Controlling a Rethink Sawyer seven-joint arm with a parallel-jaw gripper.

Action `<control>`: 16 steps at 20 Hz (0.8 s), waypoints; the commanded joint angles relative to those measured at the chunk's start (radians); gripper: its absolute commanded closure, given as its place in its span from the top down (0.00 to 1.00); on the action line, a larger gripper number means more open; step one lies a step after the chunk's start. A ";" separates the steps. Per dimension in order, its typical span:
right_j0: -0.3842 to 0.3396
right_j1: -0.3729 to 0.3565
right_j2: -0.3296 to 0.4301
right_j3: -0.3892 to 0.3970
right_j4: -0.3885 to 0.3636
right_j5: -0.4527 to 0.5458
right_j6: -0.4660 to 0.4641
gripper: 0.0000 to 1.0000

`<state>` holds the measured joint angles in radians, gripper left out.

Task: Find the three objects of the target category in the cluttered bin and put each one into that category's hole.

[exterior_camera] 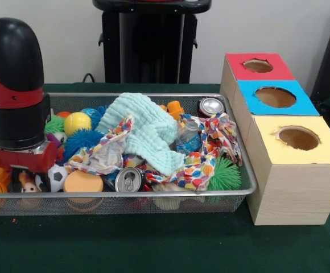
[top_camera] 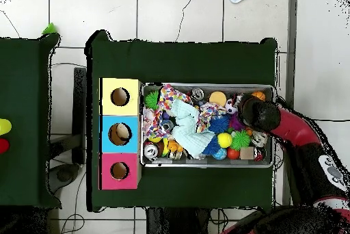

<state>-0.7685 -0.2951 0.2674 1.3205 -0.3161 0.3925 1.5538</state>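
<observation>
The wire mesh bin (exterior_camera: 119,196) is full of toys and cloths; it also shows in the overhead view (top_camera: 205,86). My gripper (exterior_camera: 24,169) hangs low over the bin's left end in the front view, beneath the thick black and red wrist; from overhead it (top_camera: 254,111) is at the bin's right end. Its tips are buried among the toys. The red-surround hole (exterior_camera: 258,65) is on the farthest box, at the row's bottom in the overhead view (top_camera: 119,170). No yellow plush animal shows plainly. A small orange-yellow thing (exterior_camera: 175,108) pokes out behind the mint cloth; I cannot tell what it is.
A mint cloth (exterior_camera: 145,128) and a spotted cloth (exterior_camera: 202,165) cover the bin's middle. Two cans (exterior_camera: 130,179), spiky balls (exterior_camera: 227,173), a yellow ball (exterior_camera: 77,122) and an orange disc (exterior_camera: 83,182) lie around. Blue-surround (exterior_camera: 275,96) and yellow-surround (exterior_camera: 298,137) holes sit nearer.
</observation>
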 commanded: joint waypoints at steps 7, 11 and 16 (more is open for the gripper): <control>0.180 0.145 -0.172 0.008 -0.272 0.053 -0.059 1.00; 0.192 0.148 -0.185 0.001 -0.285 0.051 -0.039 1.00; 0.218 0.158 -0.212 -0.022 -0.292 0.092 -0.041 1.00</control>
<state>-0.5748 -0.2869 0.1013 1.2343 -0.5091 0.3620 1.5538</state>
